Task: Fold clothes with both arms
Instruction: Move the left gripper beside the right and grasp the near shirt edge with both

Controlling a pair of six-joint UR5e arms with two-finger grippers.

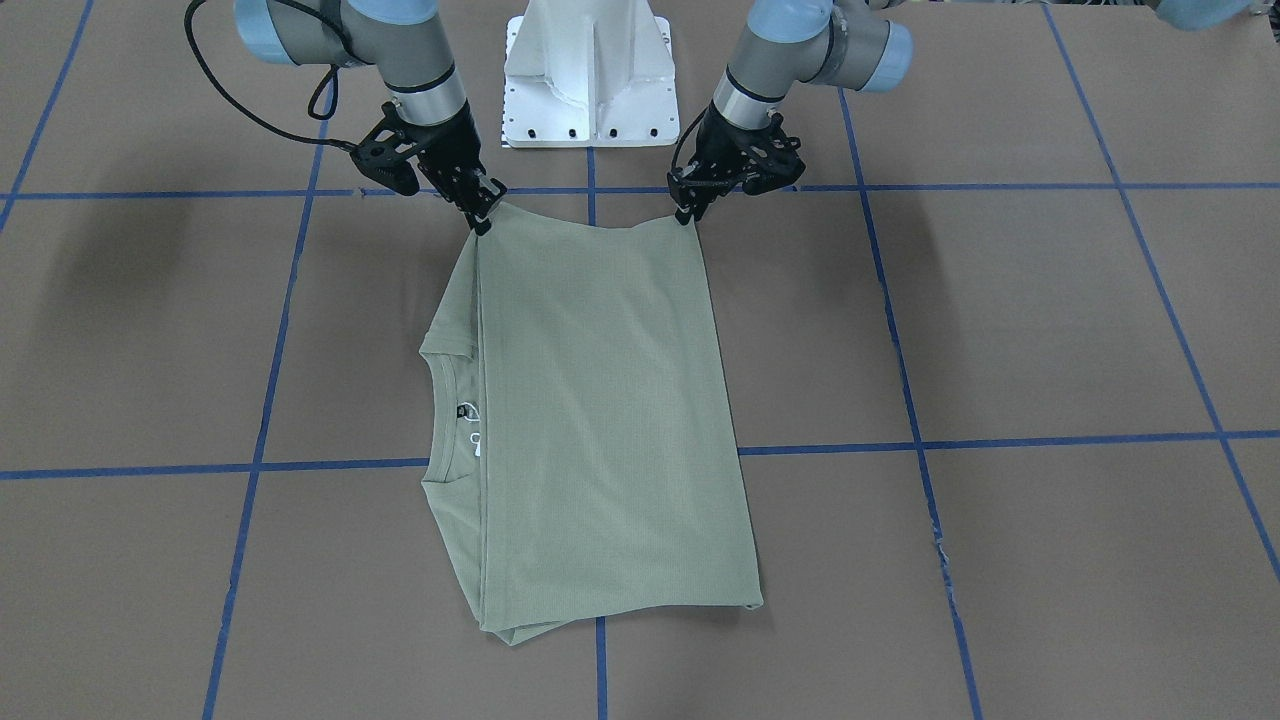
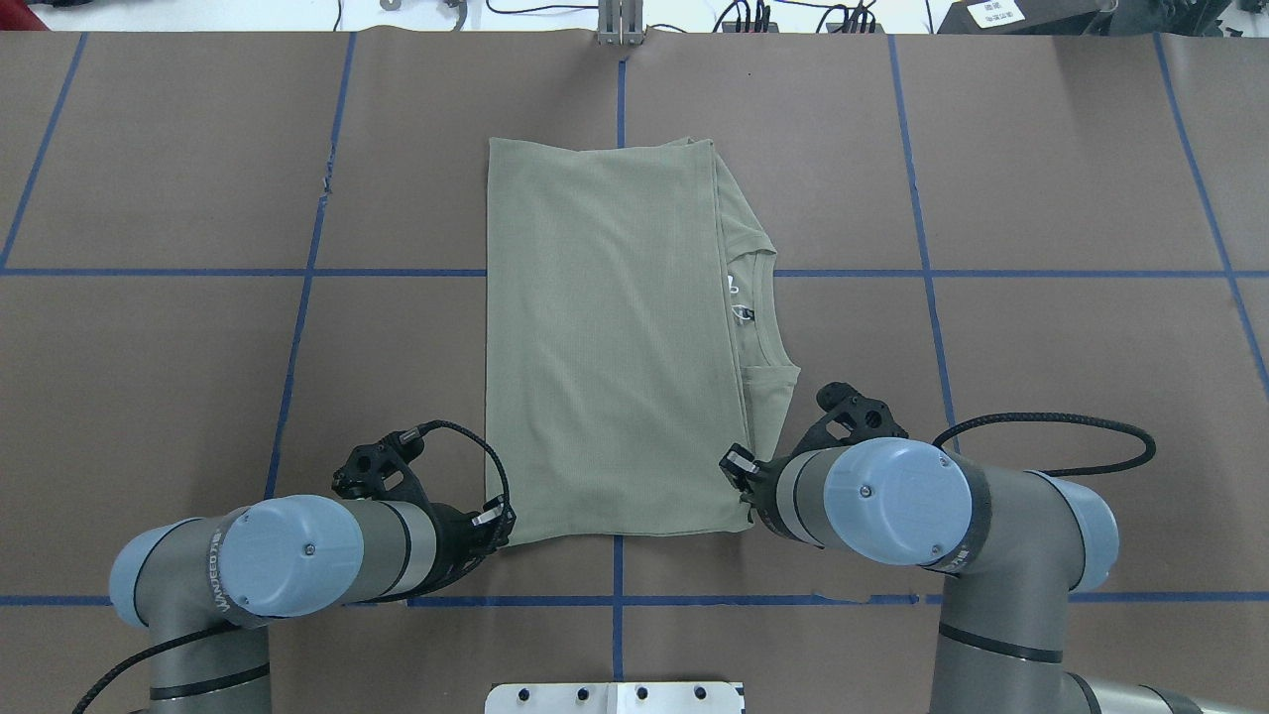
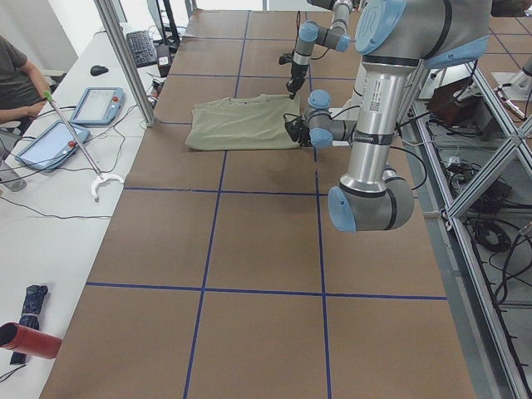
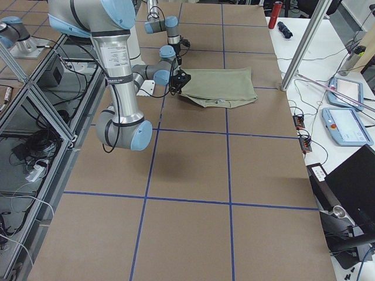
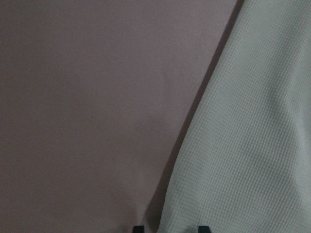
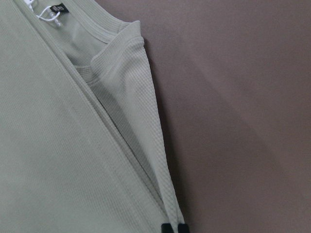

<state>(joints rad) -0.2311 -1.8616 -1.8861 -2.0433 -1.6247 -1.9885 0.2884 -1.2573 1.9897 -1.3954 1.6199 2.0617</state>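
Note:
The sage-green shirt [image 1: 600,420] lies folded into a long rectangle mid-table, also in the overhead view [image 2: 605,337]. Its collar, with a black label [image 2: 742,313] and a white tag [image 2: 732,286], peeks out on the robot's right side. My right gripper [image 1: 485,215] [image 2: 739,466] is shut on the near right corner; its wrist view shows the tips [image 6: 173,227] pinched on the layered edge. My left gripper [image 1: 688,208] [image 2: 496,523] is at the near left corner, and its wrist view shows the tips [image 5: 170,227] apart, straddling the shirt's edge [image 5: 252,136].
The white pedestal base [image 1: 590,75] stands just behind the grippers. Blue tape lines [image 2: 620,99] cross the brown table. In the exterior left view a metal post [image 3: 125,58], tablets [image 3: 96,104] and a seated person [image 3: 12,75] are beyond the far edge.

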